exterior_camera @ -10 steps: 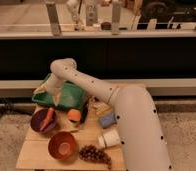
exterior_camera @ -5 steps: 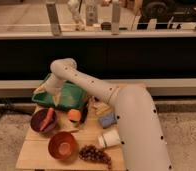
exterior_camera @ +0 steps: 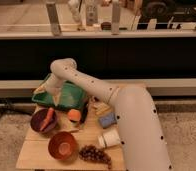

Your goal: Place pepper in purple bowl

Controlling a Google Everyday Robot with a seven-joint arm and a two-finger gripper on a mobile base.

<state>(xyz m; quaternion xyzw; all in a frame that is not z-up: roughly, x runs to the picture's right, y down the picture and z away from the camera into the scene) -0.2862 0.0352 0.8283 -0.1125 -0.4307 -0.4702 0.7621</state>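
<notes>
The long red-orange pepper (exterior_camera: 49, 118) lies slanted inside the dark purple bowl (exterior_camera: 37, 125), which stands at the left of the wooden table. My gripper (exterior_camera: 45, 92) hangs at the end of the white arm, behind and a little above the bowl, over the left edge of a green bag. It is apart from the pepper.
An orange-brown bowl (exterior_camera: 63, 146) stands at the front, with a bunch of dark grapes (exterior_camera: 94, 153) and a white cup (exterior_camera: 110, 138) to its right. A small round orange object (exterior_camera: 74, 115), a green bag (exterior_camera: 68, 95) and a blue packet (exterior_camera: 107, 120) lie mid-table. My arm covers the table's right side.
</notes>
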